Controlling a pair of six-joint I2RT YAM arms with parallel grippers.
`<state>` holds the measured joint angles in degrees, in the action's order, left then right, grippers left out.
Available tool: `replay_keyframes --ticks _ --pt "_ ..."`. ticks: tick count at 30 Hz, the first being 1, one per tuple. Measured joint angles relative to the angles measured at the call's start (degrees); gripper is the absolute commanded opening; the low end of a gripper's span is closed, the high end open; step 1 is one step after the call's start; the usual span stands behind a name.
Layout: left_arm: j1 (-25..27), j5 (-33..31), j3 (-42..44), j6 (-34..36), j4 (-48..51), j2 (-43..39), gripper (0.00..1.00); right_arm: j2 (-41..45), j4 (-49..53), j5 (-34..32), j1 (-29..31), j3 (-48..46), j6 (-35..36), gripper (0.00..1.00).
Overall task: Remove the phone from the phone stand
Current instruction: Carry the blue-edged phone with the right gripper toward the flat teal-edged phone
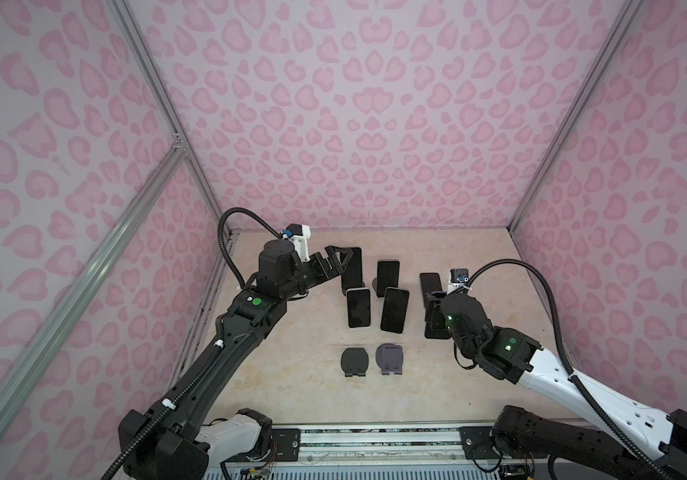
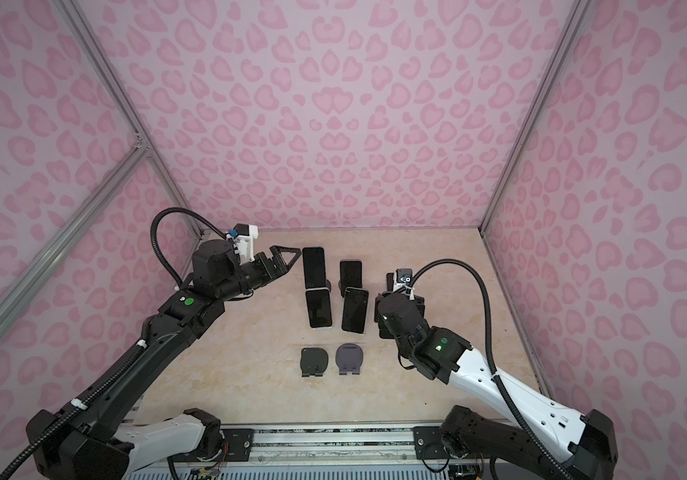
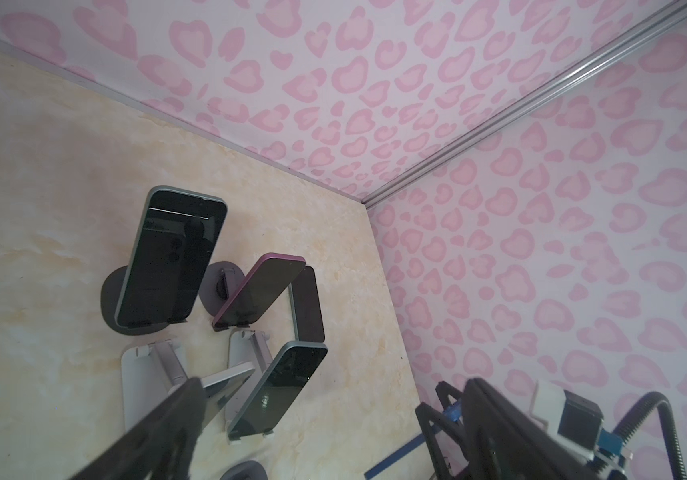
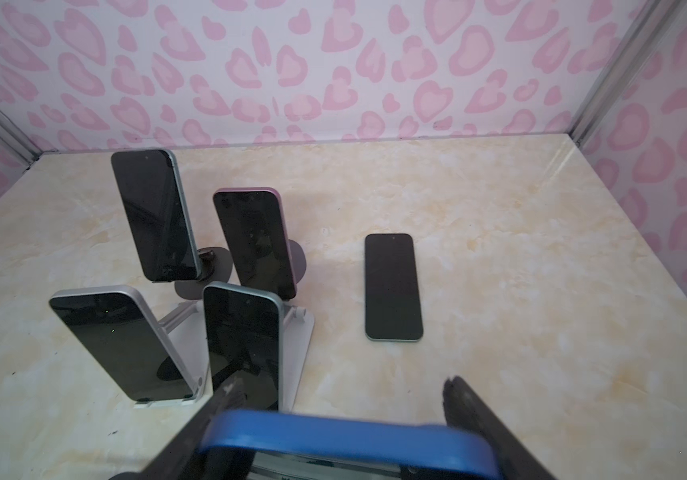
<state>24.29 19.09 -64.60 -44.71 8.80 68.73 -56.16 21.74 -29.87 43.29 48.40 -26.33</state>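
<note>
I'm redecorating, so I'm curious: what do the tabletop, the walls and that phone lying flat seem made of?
Tabletop: looks like cream marble, perhaps a glossy laminate or print; it shows cloudy veining and a sheen.
Walls: matte printed fabric or paper, no shine.
Flat phone: smooth dark glass front with a pale, metal-looking rim.

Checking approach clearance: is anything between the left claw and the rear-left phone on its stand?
Nothing visible does: the open left claw hangs beside the rear-left phone, whose screen shows unblocked in the left wrist view.
</note>
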Motion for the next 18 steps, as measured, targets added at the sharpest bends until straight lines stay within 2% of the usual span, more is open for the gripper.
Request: replay_keyframes --ticks 3,13,18 --pt "1.0 0.8 -0.3 1.4 -1.2 0.6 0.99 0.8 0.0 2.7 -5.5 -0.1 2.4 0.63" --pt "2.6 5.7 1.5 2.9 -3.6 3.5 0.99 -1.5 -2.3 10.8 -17.7 -0.8 8.1 0.63" --pt "2.6 7.5 2.6 2.9 -4.2 2.2 0.99 -2.9 -3.9 15.1 -24.0 -0.9 10.1 0.63"
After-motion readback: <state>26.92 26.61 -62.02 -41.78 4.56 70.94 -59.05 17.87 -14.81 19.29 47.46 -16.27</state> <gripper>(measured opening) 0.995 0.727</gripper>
